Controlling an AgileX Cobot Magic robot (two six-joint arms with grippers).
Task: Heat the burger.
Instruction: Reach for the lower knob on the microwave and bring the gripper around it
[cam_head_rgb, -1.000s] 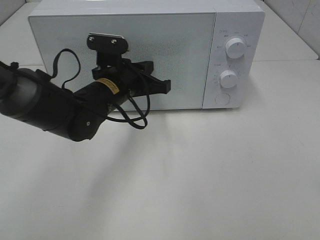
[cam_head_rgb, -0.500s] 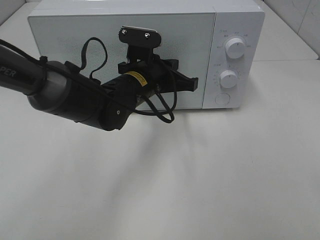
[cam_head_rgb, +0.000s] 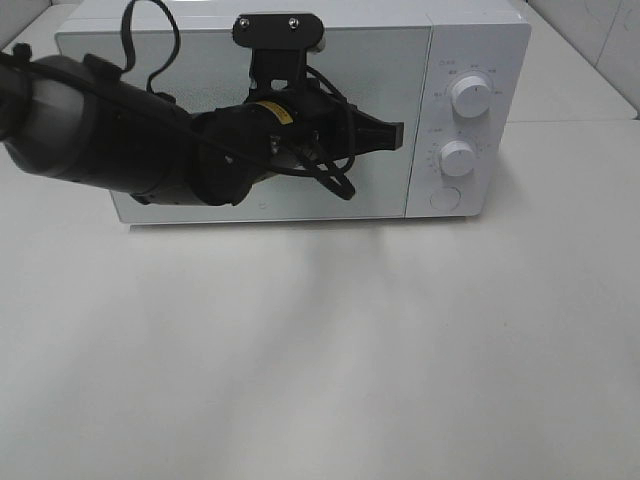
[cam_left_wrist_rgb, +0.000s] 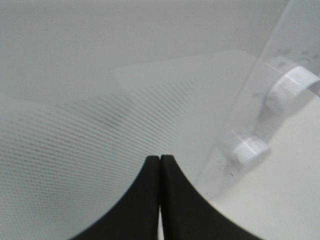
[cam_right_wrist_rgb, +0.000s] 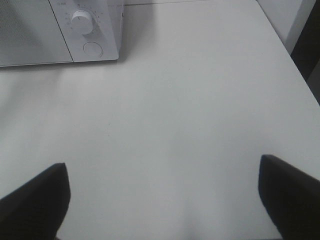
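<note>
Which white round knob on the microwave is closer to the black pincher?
The lower white round knob, just above the round button. The black left gripper ends nearest it; the upper knob sits higher and farther away.

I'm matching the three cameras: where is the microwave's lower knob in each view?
Exterior high: lower knob on the right panel, between the upper knob and the button.
Left wrist: the knob nearer the shut left gripper.
Right wrist: the only knob, next to the button.
Shared landmark: the door, beside the panel in all three.
</note>
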